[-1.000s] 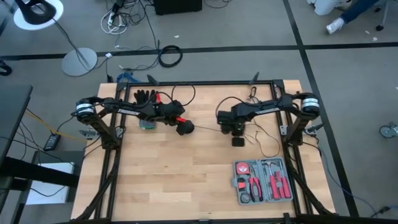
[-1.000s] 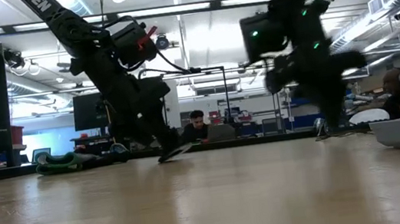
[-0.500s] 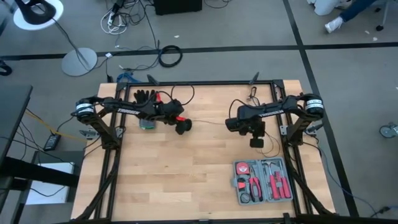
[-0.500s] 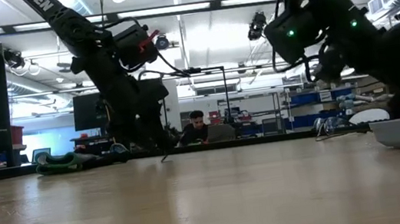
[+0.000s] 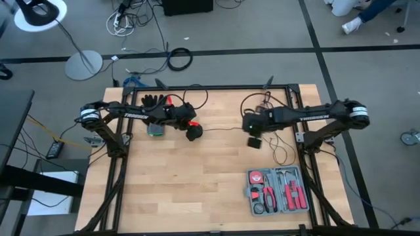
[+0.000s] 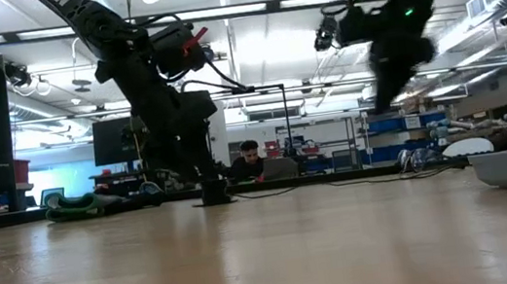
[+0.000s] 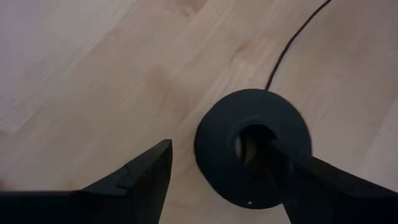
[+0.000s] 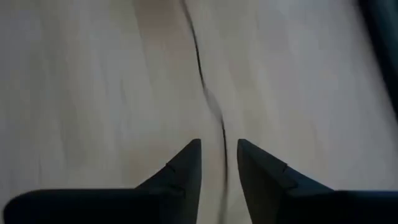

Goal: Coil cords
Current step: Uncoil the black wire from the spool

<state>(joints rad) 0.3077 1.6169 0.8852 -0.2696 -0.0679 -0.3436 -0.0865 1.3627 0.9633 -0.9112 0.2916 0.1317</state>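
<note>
We see a light wooden worktop (image 5: pixel 197 190) inside a black frame, with both dark arms reaching in from its side edges toward the middle of the far half.

The left arm comes in from the left edge. Its left pincer (image 5: pixel 191 133) is down over the small round black disc (image 7: pixel 252 146) at the end of the cord; in the left wrist view its fingers (image 7: pixel 137 177) stand wide apart, one of them poking into the hole in the middle of the disc, the other clear of the rim. It has no closed hold on the disc.

The right arm comes in from the right edge, and the right pincer (image 5: pixel 253 141) hangs right of centre. In its wrist view the two fingertips stand a little apart with the thin black wire (image 8: pixel 208 87) running between them; we cannot tell whether they touch it.

The wire (image 5: pixel 220 130) runs across the worktop from the disc toward the right pincer, then loops loosely near the right edge.

A grey open tool case (image 5: pixel 277 191) with red-handled tools lies near the front right corner. A black glove (image 5: pixel 153 101) lies at the far left corner.
</note>
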